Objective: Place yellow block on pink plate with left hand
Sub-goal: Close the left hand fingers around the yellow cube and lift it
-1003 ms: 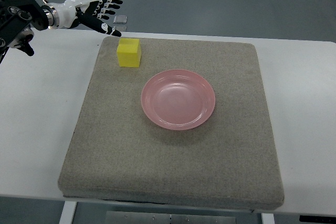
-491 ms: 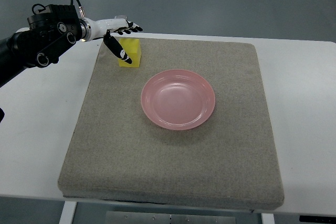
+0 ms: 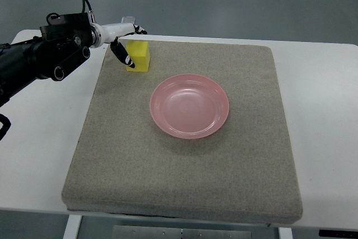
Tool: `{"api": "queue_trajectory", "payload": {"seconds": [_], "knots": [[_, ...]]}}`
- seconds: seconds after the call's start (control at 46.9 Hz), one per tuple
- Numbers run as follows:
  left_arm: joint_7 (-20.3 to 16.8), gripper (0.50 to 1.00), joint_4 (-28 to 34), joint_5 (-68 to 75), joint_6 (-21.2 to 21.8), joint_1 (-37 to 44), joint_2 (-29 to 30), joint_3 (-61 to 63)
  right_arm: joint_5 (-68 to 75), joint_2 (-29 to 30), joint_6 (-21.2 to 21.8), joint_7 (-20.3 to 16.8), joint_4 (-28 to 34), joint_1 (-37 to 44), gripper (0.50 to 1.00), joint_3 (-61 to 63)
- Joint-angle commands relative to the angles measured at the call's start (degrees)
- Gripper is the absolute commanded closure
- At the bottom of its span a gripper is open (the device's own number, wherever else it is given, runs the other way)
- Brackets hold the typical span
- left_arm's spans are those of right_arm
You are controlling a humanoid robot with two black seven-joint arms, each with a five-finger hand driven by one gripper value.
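Note:
The yellow block [image 3: 140, 56] stands at the far left corner of the grey mat [image 3: 184, 172]. To its right and nearer me, the pink plate [image 3: 189, 106] lies at the mat's middle with nothing on it. My left hand [image 3: 134, 45] reaches in from the left on a black arm and straddles the block. Its thumb [image 3: 124, 55] lies along the block's left face, and the other fingers [image 3: 138, 28] stretch past the far top edge. The hand is open around the block, which still sits on the mat.
The mat covers most of a white table [image 3: 45, 138]. A small clear object [image 3: 127, 19] shows just beyond the table's far edge, behind the hand. The table's far edge is close behind the block.
The left arm swung in from the far left and came down to the block. Its hand, held above the table a second ago, now straddles the block. The block and plate have not moved.

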Motion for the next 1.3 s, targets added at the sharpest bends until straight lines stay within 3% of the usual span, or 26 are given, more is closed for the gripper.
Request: {"api": "queue_trajectory", "payload": {"seconds": [0.0, 0.064, 0.107, 0.32, 0.491, 0.576, 0.747, 0.854, 1.088, 1.28], "knots": [[-0.02, 0.536, -0.02, 0.07, 0.1, 0.0, -0.06, 0.17, 0.01, 0.0, 0.0, 0.0, 0.0, 0.01, 0.576, 0.0], [-0.02, 0.546, -0.02, 0.07, 0.1, 0.0, -0.32, 0.17, -0.08, 0.0, 0.0, 0.0, 0.0, 0.01, 0.576, 0.0], [-0.02, 0.581, 0.15, 0.07, 0.1, 0.18, -0.85, 0.17, 0.01, 0.0, 0.0, 0.0, 0.0, 0.01, 0.576, 0.0], [-0.02, 0.842, 1.65, 0.25, 0.1, 0.27, -1.29, 0.44, 0.01, 0.0, 0.0, 0.0, 0.0, 0.01, 0.576, 0.0], [0.07, 0.919, 1.65, 0.25, 0.1, 0.18, -1.2, 0.96, 0.01, 0.0, 0.0, 0.0, 0.0, 0.01, 0.576, 0.0], [0.07, 1.0, 1.56, -0.01, 0.1, -0.17, -0.85, 0.96, 0.01, 0.0, 0.0, 0.0, 0.0, 0.01, 0.576, 0.0], [0.07, 1.0, 0.42, -1.07, 0.01, -2.36, 0.47, 0.53, 0.01, 0.0, 0.0, 0.0, 0.0, 0.01, 0.576, 0.0], [0.07, 1.0, -3.7, -1.07, -0.25, -3.95, 3.54, 0.44, 0.01, 0.0, 0.0, 0.0, 0.0, 0.01, 0.576, 0.0], [-0.02, 1.0, -25.23, -2.56, -0.61, -5.71, 15.58, 0.17, 0.01, 0.0, 0.0, 0.0, 0.0, 0.01, 0.576, 0.0], [-0.81, 1.0, -38.15, -2.83, -0.7, -5.27, 19.45, 0.17, 0.01, 0.0, 0.0, 0.0, 0.0, 0.01, 0.576, 0.0]]}}
